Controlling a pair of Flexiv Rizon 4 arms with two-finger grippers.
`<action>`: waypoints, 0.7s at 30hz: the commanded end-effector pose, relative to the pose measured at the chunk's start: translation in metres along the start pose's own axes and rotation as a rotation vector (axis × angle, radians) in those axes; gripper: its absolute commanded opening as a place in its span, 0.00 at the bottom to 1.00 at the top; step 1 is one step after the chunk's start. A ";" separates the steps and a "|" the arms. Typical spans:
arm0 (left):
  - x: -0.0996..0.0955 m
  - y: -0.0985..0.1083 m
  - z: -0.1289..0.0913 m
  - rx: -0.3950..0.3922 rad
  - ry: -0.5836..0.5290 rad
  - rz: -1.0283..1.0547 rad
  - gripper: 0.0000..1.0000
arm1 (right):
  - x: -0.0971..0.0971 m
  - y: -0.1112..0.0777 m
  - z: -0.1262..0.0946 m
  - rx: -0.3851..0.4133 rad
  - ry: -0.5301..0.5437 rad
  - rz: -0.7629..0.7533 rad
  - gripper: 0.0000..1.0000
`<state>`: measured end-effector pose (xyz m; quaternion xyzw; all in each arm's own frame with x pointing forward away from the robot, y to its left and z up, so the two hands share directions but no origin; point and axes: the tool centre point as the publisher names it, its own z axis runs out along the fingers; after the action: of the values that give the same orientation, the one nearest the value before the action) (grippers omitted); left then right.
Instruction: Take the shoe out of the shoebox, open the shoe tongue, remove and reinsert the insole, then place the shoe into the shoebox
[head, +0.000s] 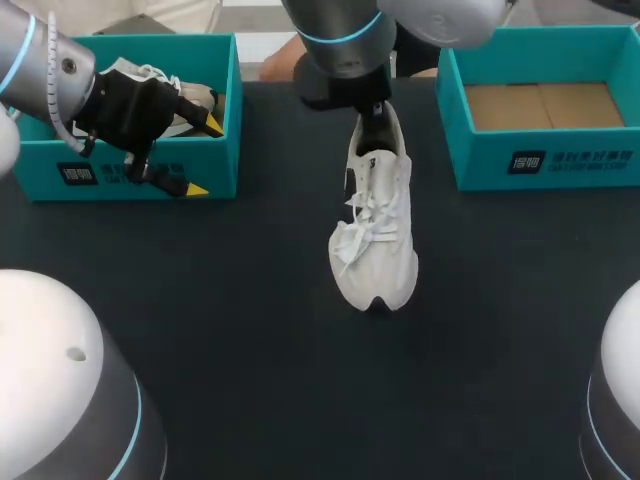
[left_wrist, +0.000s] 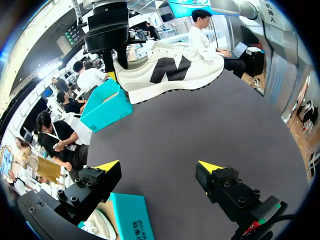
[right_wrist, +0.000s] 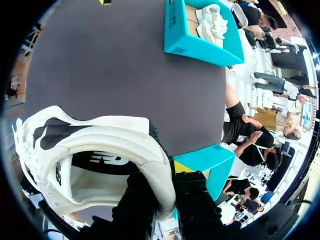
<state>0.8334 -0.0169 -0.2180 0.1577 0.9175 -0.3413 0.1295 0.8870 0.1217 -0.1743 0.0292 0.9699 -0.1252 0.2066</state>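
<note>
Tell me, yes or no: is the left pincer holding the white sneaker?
No: the left pincer is open at the left shoebox, and the white sneaker has its heel in the right pincer.

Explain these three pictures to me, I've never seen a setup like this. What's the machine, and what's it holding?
It is a robot with two arms at a dark table. The head view looks down from above; the other two come from a camera on each wrist. The right pincer grips a white shoe by its heel collar. The left pincer hangs open at the left teal box, which holds another shoe. The right box holds no shoe.
</note>
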 end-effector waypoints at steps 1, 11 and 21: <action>0.001 0.000 0.000 -0.003 0.000 0.001 1.00 | -0.029 -0.034 0.005 -0.007 -0.030 -0.035 0.00; 0.001 0.000 0.000 -0.003 0.000 0.001 1.00 | -0.114 -0.111 0.050 -0.031 -0.069 -0.101 0.00; 0.001 0.000 0.000 -0.003 0.000 0.001 1.00 | -0.157 -0.167 0.069 -0.026 -0.036 -0.094 0.00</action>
<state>0.8334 -0.0170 -0.2180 0.1577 0.9175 -0.3413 0.1294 1.0368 -0.0428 -0.1395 -0.0137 0.9625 -0.1556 0.2219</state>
